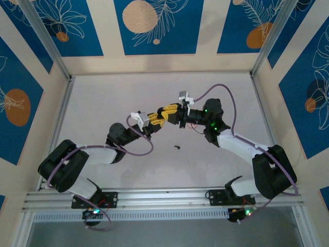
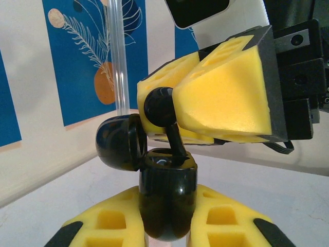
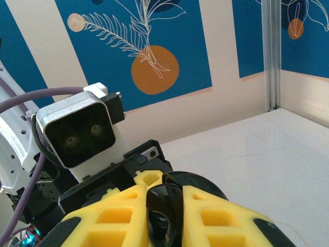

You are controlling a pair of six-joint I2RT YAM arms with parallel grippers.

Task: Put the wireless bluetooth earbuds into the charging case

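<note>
In the left wrist view my left gripper (image 2: 167, 194) is shut on the glossy black charging case (image 2: 165, 206), held upright with its lid (image 2: 117, 142) swung open to the left. Above it the yellow fingers (image 2: 226, 95) of my right gripper pinch one black earbud (image 2: 159, 105); its stem points down and its tip is in the case's open top. In the right wrist view my right gripper (image 3: 164, 194) is shut on that earbud (image 3: 167, 203), with the case's dark round lid (image 3: 208, 186) just behind. A second earbud (image 1: 177, 146) lies on the table, near the meeting grippers (image 1: 163, 115).
Both arms meet above the middle of the white table (image 1: 103, 103). Blue patterned walls and metal frame posts (image 1: 43, 38) enclose the table. The left wrist camera housing (image 3: 77, 133) sits close in front of my right gripper.
</note>
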